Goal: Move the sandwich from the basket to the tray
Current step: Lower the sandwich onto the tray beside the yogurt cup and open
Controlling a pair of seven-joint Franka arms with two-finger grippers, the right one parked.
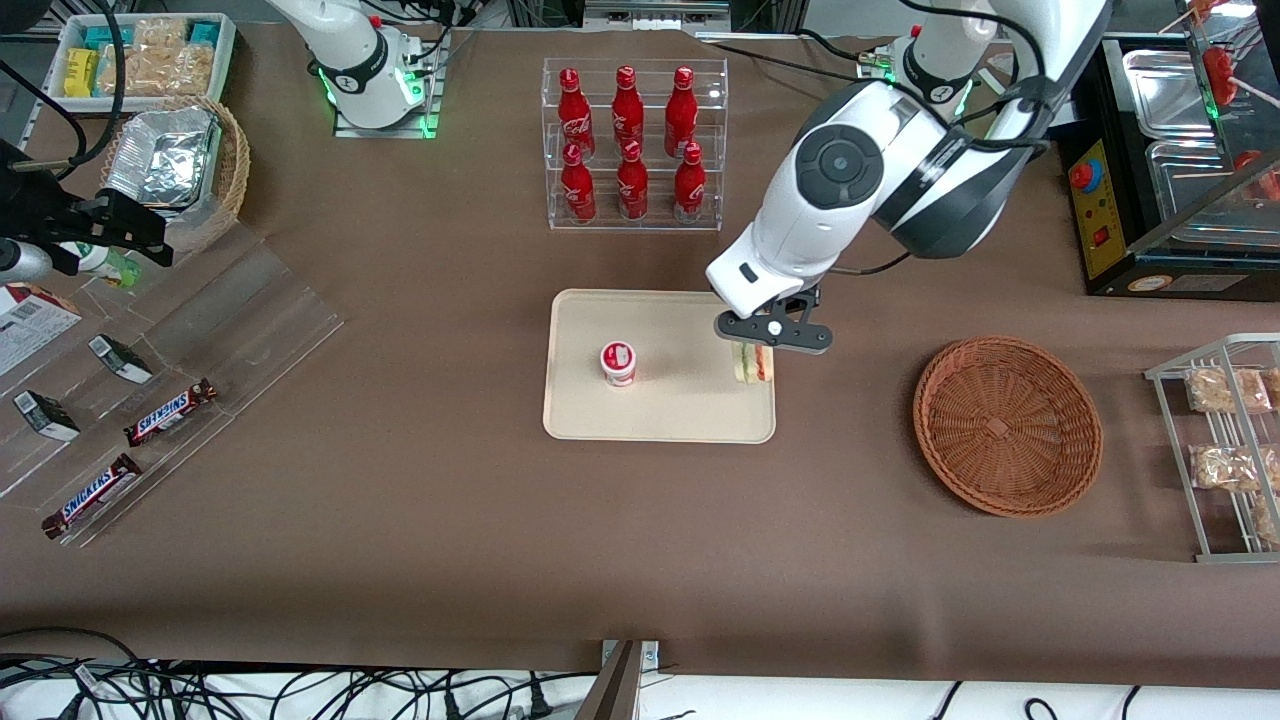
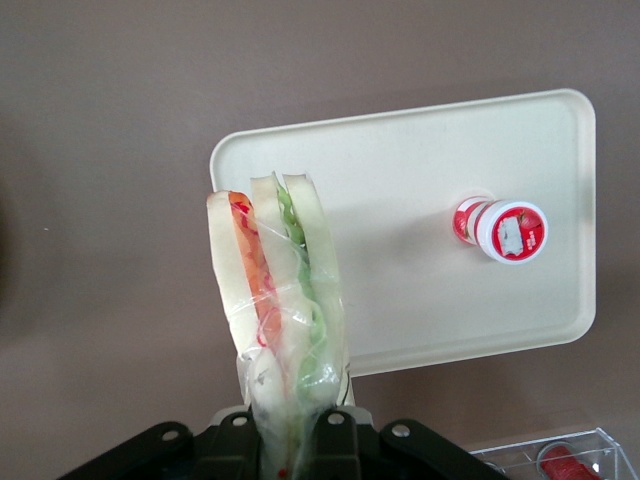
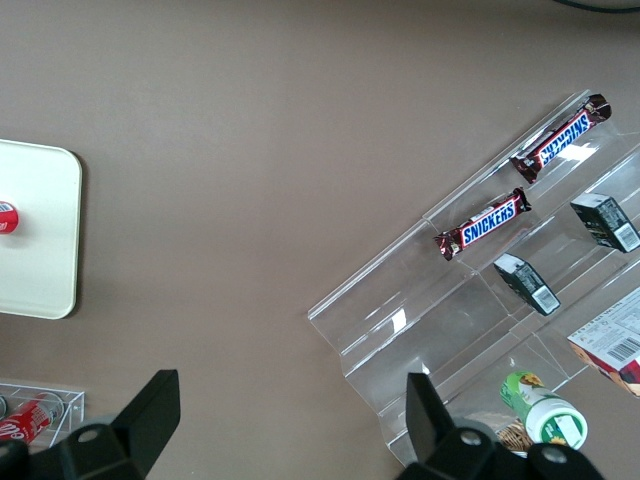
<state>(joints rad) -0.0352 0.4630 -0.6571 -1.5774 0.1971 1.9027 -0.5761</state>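
Gripper (image 1: 757, 345) clamped on sandwich (image 1: 752, 363), held upright above tray (image 1: 660, 420) edge nearest basket (image 1: 1007, 425). Basket empty. Risk: release here tips wedge over rim onto table. Wrap slick, may slip. Cup (image 1: 618, 363) mid-tray, well apart.

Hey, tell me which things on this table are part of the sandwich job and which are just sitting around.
Part of the job:
- sandwich, held in the gripper over the tray's edge
- tray
- basket, nothing in it

Lying about:
- small red-and-white cup on the tray
- red bottles in the clear rack
- Snickers bars
- foil-lined basket
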